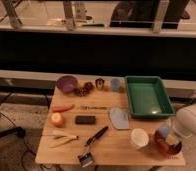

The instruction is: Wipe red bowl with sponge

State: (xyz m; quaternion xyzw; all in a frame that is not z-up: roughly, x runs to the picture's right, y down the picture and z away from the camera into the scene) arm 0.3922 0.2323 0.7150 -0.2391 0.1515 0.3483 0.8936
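Note:
The red bowl (166, 146) sits at the table's front right corner, just right of a white cup (139, 137). The sponge (163, 131), a light-blue block with a yellowish side, is inside the bowl's rim at the tip of my white arm (192, 120), which reaches in from the right edge. My gripper (170, 134) is over the bowl, shut on the sponge, and the arm's white housing mostly hides it.
A green tray (146, 79) stands at the back right. A blue-grey cloth (119, 118), a black block (85, 119), a brush (91, 147), a carrot (63, 107), a round fruit (57, 119) and a purple bowl (67, 83) lie across the wooden table (116, 152).

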